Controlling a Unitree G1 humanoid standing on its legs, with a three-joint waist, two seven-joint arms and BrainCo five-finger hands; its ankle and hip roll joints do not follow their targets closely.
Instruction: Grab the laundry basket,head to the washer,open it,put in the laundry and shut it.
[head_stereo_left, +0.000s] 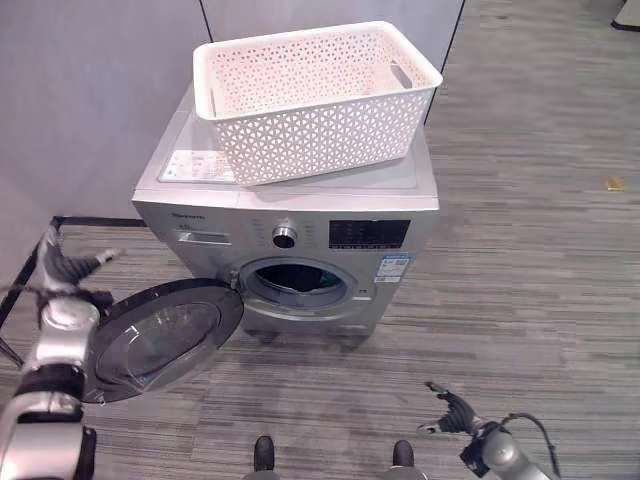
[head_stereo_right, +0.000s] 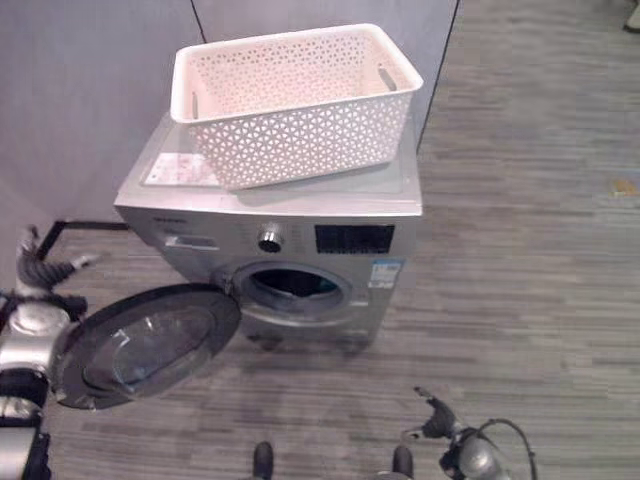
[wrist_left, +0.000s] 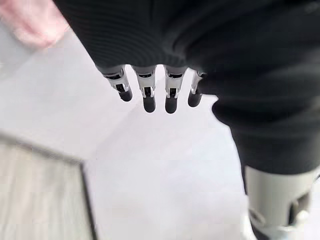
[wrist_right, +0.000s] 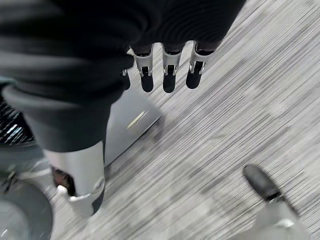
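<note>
Left eye view: white perforated laundry basket (head_stereo_left: 315, 100) sits on the top panel of the silver washer (head_stereo_left: 290, 215), turned a little askew to the washer's edges, its near left corner over the front lip. Basket interior looks bare from this angle; no cloth seen in it. A flat white leaflet (head_stereo_left: 196, 165) lies on the washer top just left of the basket, partly tucked under it.

Washer door (head_stereo_left: 165, 340) stands wide open, swung out to the left and toward the near side, glass bowl facing sideways. Round drum opening (head_stereo_left: 298, 283) is exposed; something dark blue lies inside, shape not clear. Control knob (head_stereo_left: 285, 237) sits above the opening, dark display panel (head_stereo_left: 368, 234) to its right.

Left hand (head_stereo_left: 68, 272) is raised at the left edge, just beside the far rim of the open door; touching or not, cannot tell. Left wrist view shows its fingers (wrist_left: 146, 94) straight in a row, grasping nothing, pale wall beyond.

Right hand (head_stereo_left: 455, 410) hangs low at near right, over the grey striped floor (head_stereo_left: 530, 260), well apart from the washer. Right wrist view: fingers (wrist_right: 169, 74) relaxed, released, nothing held.
</note>
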